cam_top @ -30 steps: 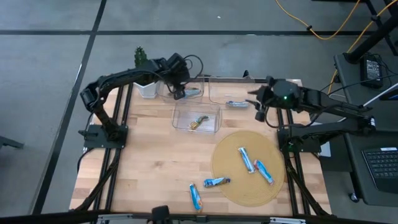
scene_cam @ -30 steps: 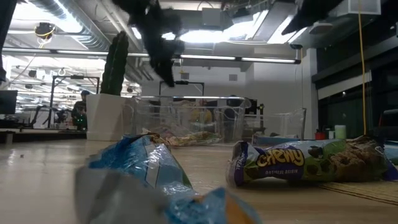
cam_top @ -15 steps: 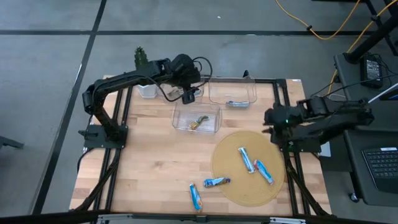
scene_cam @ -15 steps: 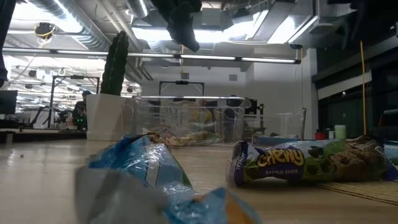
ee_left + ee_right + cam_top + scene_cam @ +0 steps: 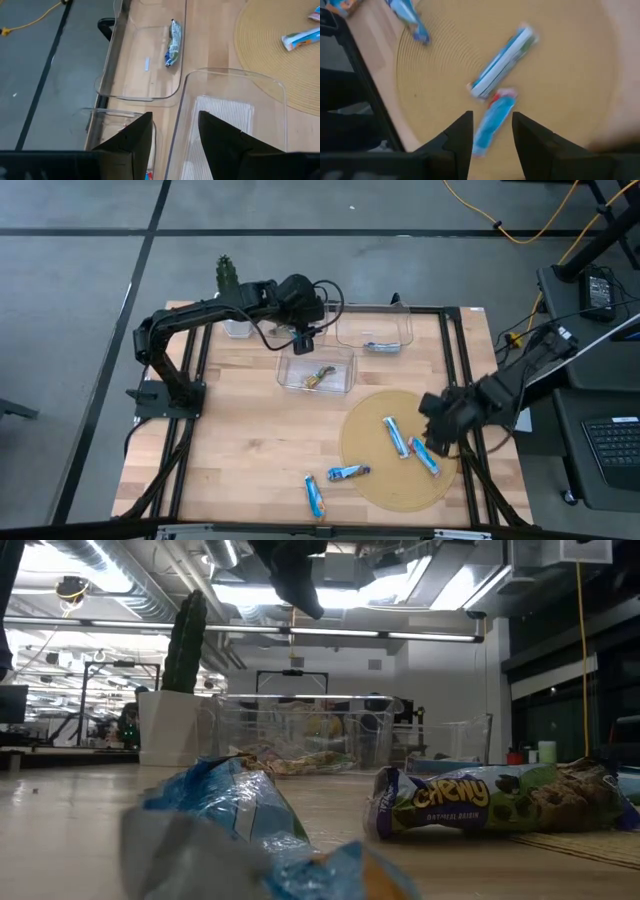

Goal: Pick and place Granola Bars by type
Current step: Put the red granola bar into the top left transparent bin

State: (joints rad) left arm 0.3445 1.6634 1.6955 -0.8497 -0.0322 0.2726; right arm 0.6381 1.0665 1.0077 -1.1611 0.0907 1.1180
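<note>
Two foil bars lie on the round woven mat (image 5: 400,450): a blue-and-white bar (image 5: 397,437) and a blue-and-red bar (image 5: 424,457). Two more blue bars (image 5: 348,473) (image 5: 315,496) rest on the wood near the front edge. One bar (image 5: 381,347) lies in the far right clear bin, and a gold one (image 5: 320,374) in the middle bin. My right gripper (image 5: 490,135) hovers open over the mat's right side, its fingers well above the blue-and-red bar (image 5: 492,122). My left gripper (image 5: 175,145) hangs open above the bins (image 5: 305,335).
Three clear plastic bins (image 5: 372,327) (image 5: 316,368) (image 5: 262,328) stand along the far half of the table. A cactus in a white pot (image 5: 228,280) is at the far left corner. In the low view a green Chewy bar (image 5: 480,800) and a blue bar (image 5: 230,820) fill the foreground.
My right gripper has swung from over the far right bin toward the near edge and down, ending well above the mat's right side and the blue-and-red bar. My left gripper has shifted a little to the right from the far left bin, then stayed still.
</note>
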